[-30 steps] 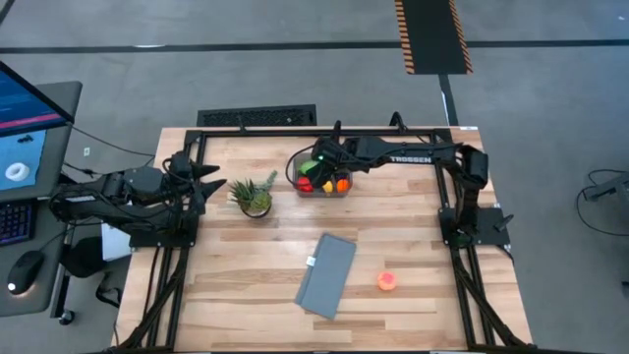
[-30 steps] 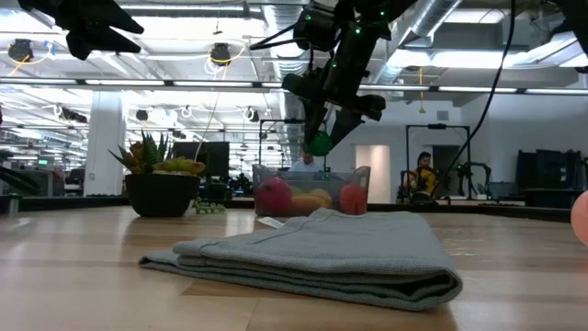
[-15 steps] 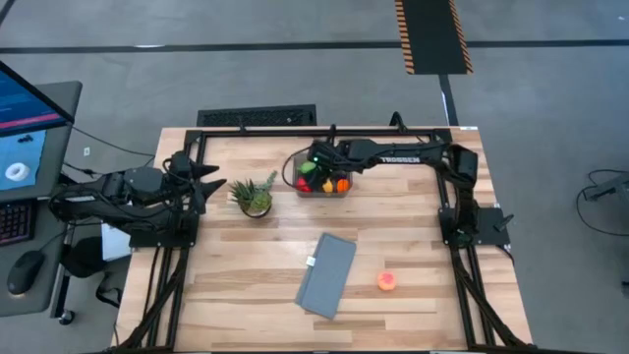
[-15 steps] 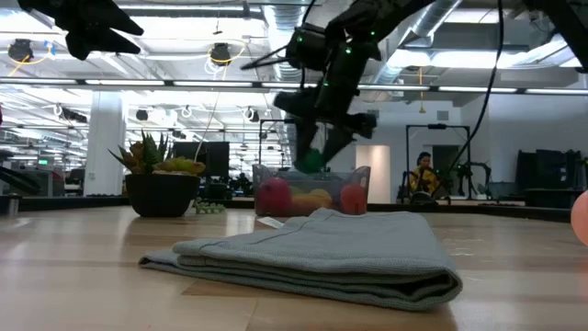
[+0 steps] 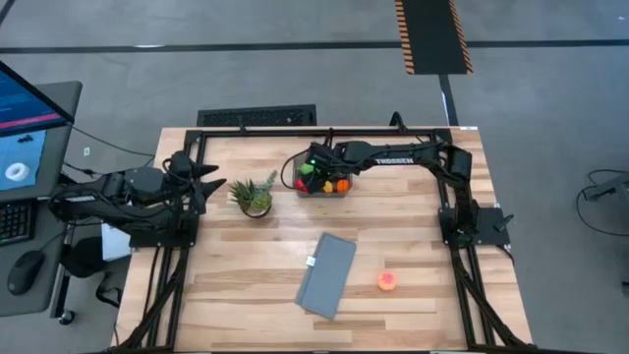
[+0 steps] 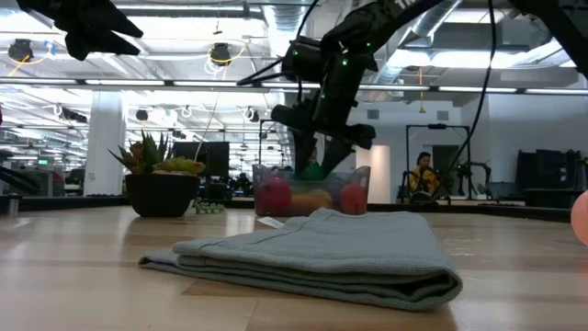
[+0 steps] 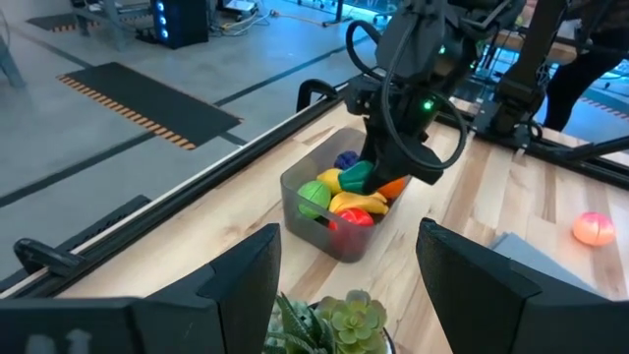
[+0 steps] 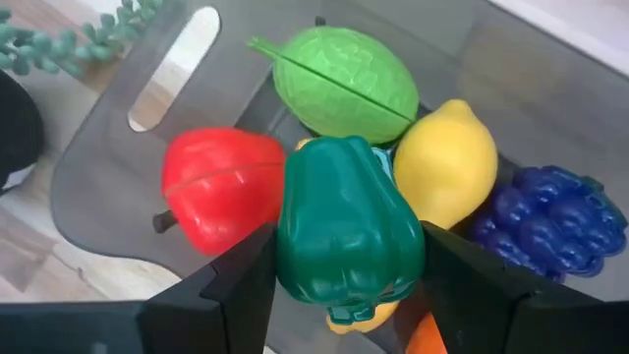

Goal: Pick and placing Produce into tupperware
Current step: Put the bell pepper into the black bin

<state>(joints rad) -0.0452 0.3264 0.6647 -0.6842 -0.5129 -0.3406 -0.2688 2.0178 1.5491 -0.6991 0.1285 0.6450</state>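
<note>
A wooden table holds a small translucent grey tupperware tub (image 5: 320,178) near its far edge. The right gripper (image 8: 346,295) reaches down into the tub, its two dark fingers (image 8: 231,285) pinching a dark green toy pepper (image 8: 346,232) just above the other produce. Beneath and around the pepper sit a red toy piece (image 8: 218,187), a light green one (image 8: 342,84), a yellow lemon (image 8: 445,162) and purple grapes (image 8: 545,218). A pink toy fruit (image 5: 387,281) lies alone near the table's front right, well apart from the tub. A folded grey cloth (image 5: 326,274) lies near the table's middle, and a small potted succulent (image 5: 255,196) stands left of the tub. The left gripper (image 5: 211,177) waits raised at the table's left edge, fingers partly open and holding nothing.
</note>
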